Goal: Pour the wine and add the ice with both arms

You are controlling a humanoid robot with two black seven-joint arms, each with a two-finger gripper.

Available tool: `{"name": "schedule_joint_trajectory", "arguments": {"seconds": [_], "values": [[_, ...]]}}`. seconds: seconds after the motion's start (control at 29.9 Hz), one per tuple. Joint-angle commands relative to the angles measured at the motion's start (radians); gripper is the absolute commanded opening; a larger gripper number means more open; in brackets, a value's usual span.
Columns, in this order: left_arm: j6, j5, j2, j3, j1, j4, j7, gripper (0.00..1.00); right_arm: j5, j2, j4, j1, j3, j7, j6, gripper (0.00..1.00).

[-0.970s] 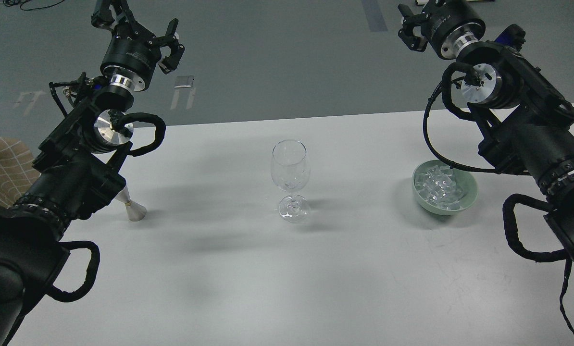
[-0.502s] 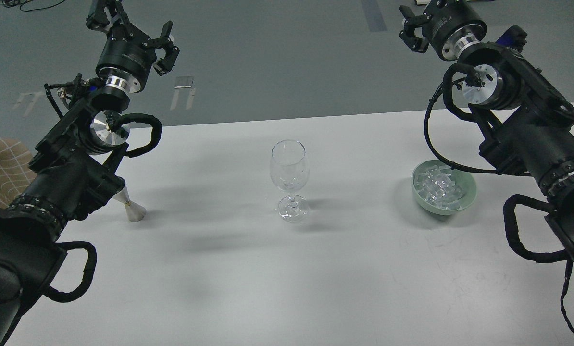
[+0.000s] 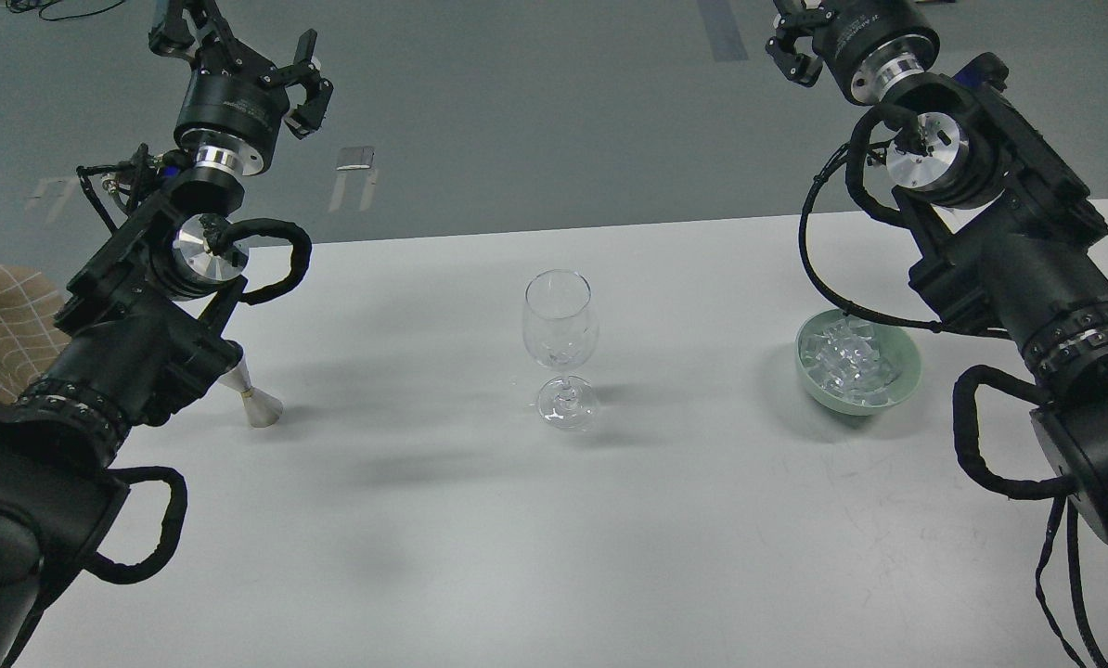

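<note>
A clear stemmed glass [image 3: 560, 343] stands upright at the middle of the white table [image 3: 554, 557]. Its lower bowl shows clear glints; I cannot tell liquid from cubes there. The ice [image 3: 846, 357] fills a pale green bowl [image 3: 902, 380] at the right. My left gripper [image 3: 238, 46] is high at the far left, open and empty, far from the glass. My right gripper [image 3: 793, 42] is high at the top right, partly cut by the frame's edge, nothing seen in it. No wine is plainly visible.
A small white cone-shaped foot [image 3: 255, 405] of some vessel stands at the left, mostly hidden behind my left forearm [image 3: 136, 362]. A checked cloth [image 3: 2, 325] lies at the left edge. The table's far edge runs behind the glass, grey floor beyond.
</note>
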Motion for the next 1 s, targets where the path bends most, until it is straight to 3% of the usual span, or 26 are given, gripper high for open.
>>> {"name": "schedule_joint_trajectory", "arguments": {"seconds": [0.0, 0.27, 0.77, 0.97], "values": [[0.028, -0.005, -0.01, -0.006, -0.005, 0.05, -0.013, 0.98, 0.0, 0.0, 0.003, 0.0, 0.001, 0.002, 0.007, 1.0], [-0.015, -0.003, -0.012, 0.0, -0.002, 0.047, -0.005, 0.98, 0.0, -0.009, 0.009, -0.001, -0.001, 0.0, 0.011, 1.0], [0.017, -0.041, 0.031, 0.025, 0.014, -0.071, 0.003, 0.98, 0.0, -0.013, 0.011, -0.026, 0.01, 0.002, 0.004, 1.0], [0.104, -0.025, 0.016, 0.176, -0.006, -0.071, -0.004, 0.98, -0.002, -0.01, 0.017, -0.02, 0.008, 0.005, -0.001, 1.0]]}}
